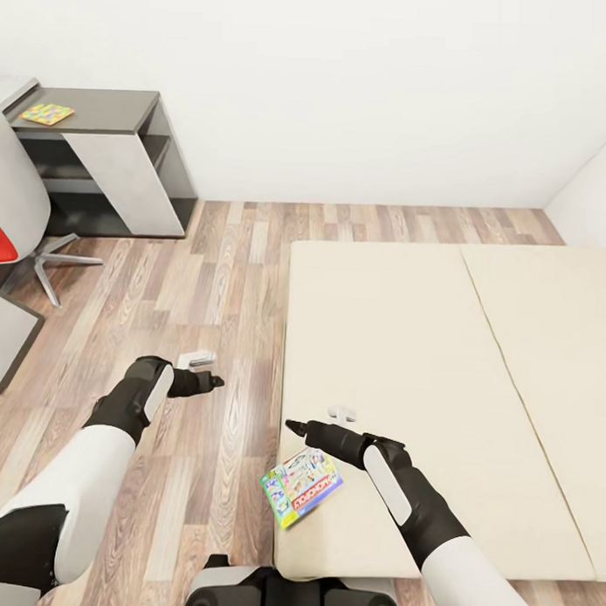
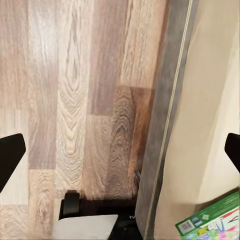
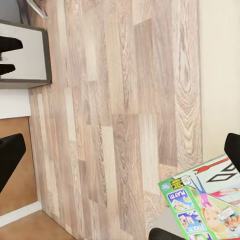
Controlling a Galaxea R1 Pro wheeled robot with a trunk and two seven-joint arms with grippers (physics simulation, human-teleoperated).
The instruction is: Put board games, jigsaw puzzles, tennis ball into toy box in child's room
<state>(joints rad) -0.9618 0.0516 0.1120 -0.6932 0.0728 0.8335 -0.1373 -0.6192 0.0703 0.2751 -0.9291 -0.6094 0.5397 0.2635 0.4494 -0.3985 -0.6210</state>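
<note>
Nearest to us, a board game (image 1: 302,488) lies flat on the near left corner of the bed (image 1: 440,378), overhanging its edge; it is green-bordered with busy print and a red band. To its left, our left gripper (image 1: 215,381) hangs spread open over the wood floor (image 1: 225,274), holding nothing. Our right gripper (image 1: 292,424) hovers open just above the game. Far left, a jigsaw puzzle (image 1: 47,113) rests on the dark grey tabletop (image 1: 104,108).
</note>
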